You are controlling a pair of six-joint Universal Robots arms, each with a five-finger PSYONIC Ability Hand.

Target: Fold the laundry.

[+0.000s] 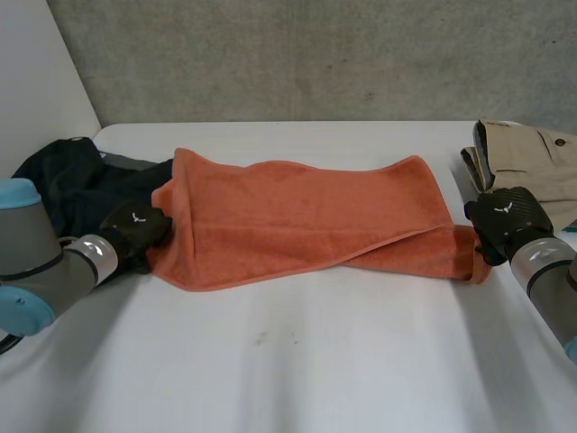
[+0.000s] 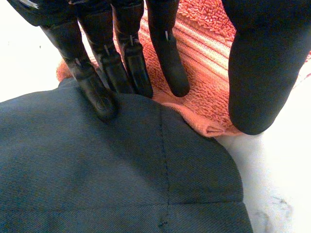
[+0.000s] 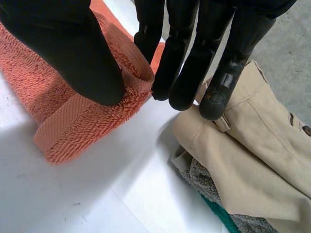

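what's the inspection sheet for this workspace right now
surface: white table, bare in front
job's things: orange towel lying loosely folded across the middle; dark garment at its left end; beige garment at its right end
clutter: grey cloth under the beige garment
robot hands: left robot hand open, fingers on the towel end and the dark garment; right robot hand pinching the towel's other end
cables: a thin dark one beside the left robot arm
surroundings: grey wall behind the table

We see soft, even light on the white table; the towel casts only a faint shadow beside itself.
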